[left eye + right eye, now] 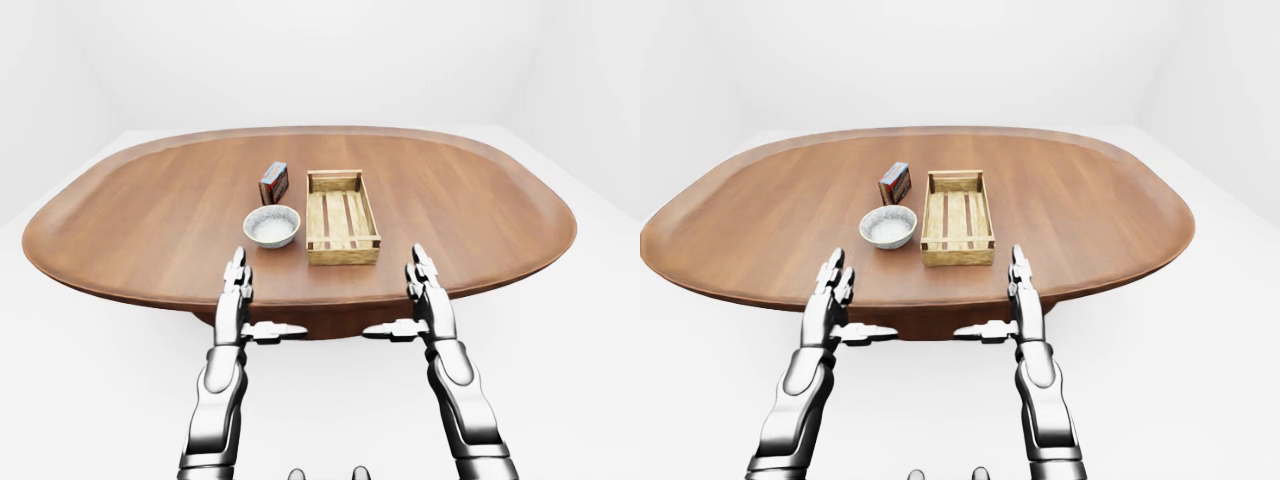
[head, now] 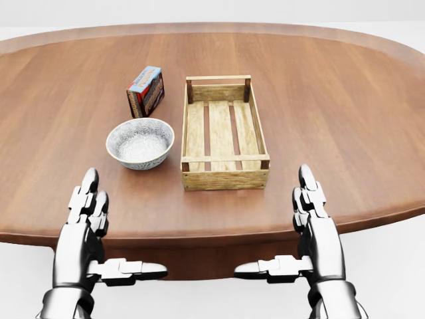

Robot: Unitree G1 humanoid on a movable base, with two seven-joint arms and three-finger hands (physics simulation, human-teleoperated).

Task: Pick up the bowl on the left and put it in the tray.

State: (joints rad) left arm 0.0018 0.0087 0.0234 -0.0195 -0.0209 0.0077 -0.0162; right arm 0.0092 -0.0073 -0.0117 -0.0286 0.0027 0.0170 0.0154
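The left hand (image 2: pixel 83 236) and right hand (image 2: pixel 319 236) are held open and empty at the worktop's (image 2: pixel 345 100) lower edge, seemingly readied for a reach. The bowl (image 2: pixel 140 143) is seen left of centre, just beside the tray (image 2: pixel 224 133).

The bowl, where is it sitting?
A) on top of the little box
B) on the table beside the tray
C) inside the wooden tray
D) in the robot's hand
B: in the head view the bowl rests on the table just left of the tray, whose slatted floor is bare.
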